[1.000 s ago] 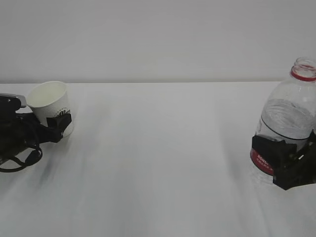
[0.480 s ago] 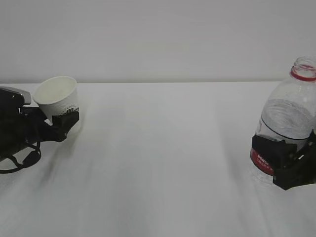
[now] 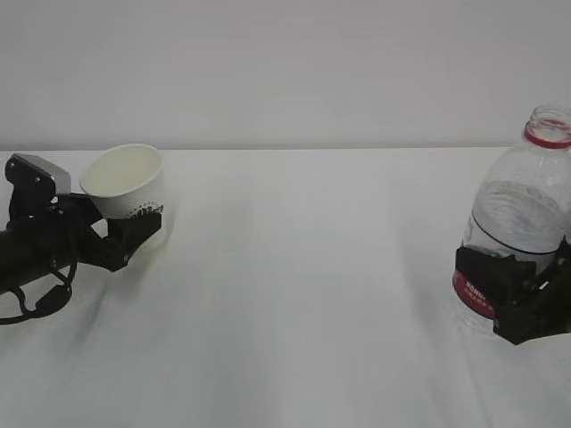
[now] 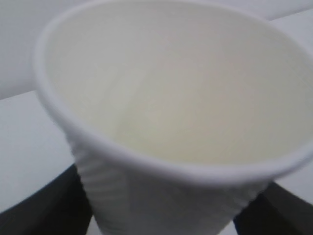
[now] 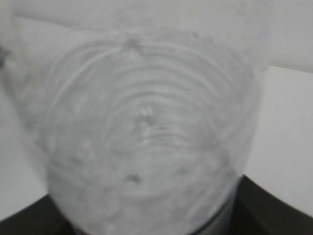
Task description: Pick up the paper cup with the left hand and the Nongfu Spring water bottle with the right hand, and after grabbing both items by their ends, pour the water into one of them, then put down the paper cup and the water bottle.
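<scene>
1. The left hand [image 3: 125, 234] is grasping the paper cup [image 3: 128, 183] low on its body, near the left edge of the worktop [image 3: 294, 294].
2. The cup is tilting, with its open mouth facing up and to the left and its base off the surface.
3. The right hand [image 3: 522, 303] is clamping the Nongfu Spring water bottle [image 3: 522, 218] around its red label, at the worktop's right edge.
4. The bottle is standing upright and uncapped, with the water [image 3: 517, 218] filling it partway.
5. The cup's pale inside [image 4: 186, 93] is filling the left wrist view, and its black fingers [image 4: 44, 205] are showing at both sides.

The left hand [image 3: 134, 234] is black with looped cables and a grey wrist block; the right hand [image 3: 522, 299] is black and blocky.
</scene>
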Motion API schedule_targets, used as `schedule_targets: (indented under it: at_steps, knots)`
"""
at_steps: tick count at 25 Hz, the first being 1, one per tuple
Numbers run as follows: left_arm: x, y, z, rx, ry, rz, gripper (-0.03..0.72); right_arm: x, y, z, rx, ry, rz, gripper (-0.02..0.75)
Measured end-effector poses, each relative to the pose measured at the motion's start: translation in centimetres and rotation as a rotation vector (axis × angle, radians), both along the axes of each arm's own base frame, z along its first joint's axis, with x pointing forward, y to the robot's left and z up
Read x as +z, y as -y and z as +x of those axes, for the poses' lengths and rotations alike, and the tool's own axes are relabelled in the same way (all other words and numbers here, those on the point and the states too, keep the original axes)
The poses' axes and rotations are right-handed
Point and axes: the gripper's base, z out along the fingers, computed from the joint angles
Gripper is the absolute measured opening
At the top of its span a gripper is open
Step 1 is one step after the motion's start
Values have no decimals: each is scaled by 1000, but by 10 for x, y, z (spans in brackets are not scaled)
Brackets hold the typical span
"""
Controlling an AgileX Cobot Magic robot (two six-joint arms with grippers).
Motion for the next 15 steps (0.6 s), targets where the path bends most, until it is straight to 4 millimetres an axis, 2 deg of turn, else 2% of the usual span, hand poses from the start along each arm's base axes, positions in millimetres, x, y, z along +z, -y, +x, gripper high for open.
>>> schedule_targets:
  at_steps: [8,15]
  knots:
    - [0,25,-8,-132,3,16,585,0,0,0,0,-2,-1,449]
    - [0,57,-19,-239,4,17,567,0,0,0,-1,-4,0,449]
